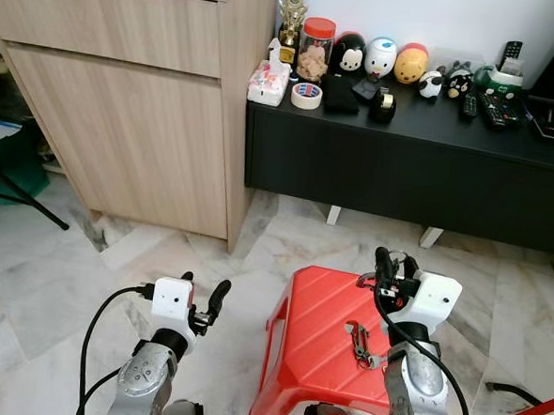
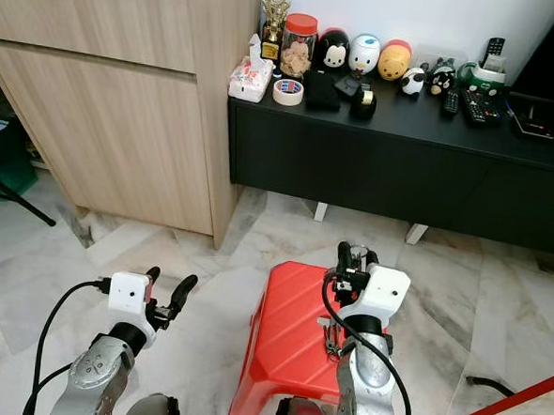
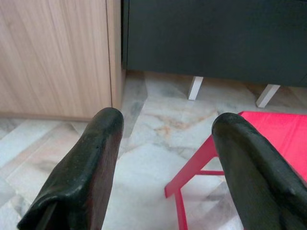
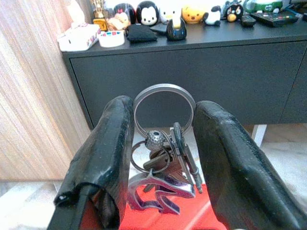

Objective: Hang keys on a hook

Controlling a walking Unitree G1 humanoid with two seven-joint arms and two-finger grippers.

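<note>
The keys (image 4: 163,158) — a bunch on a large silver ring — sit clamped between the two black fingers of the right tool (image 1: 393,267), above the far right part of the red stool (image 1: 316,332). Separate keys lie beside the wrist, on the stool's seat. The left tool (image 1: 204,297) hovers over the marble floor (image 1: 113,273) left of the stool, fingers spread wide and holding nothing. Beyond the stool stands a black table (image 1: 431,151) carrying small toys, with a wooden cabinet (image 1: 124,95) at its left.

Left end effector (image 1: 205,294) is raised with fingers apart; right end effector (image 1: 394,266) points up, gripping.
</note>
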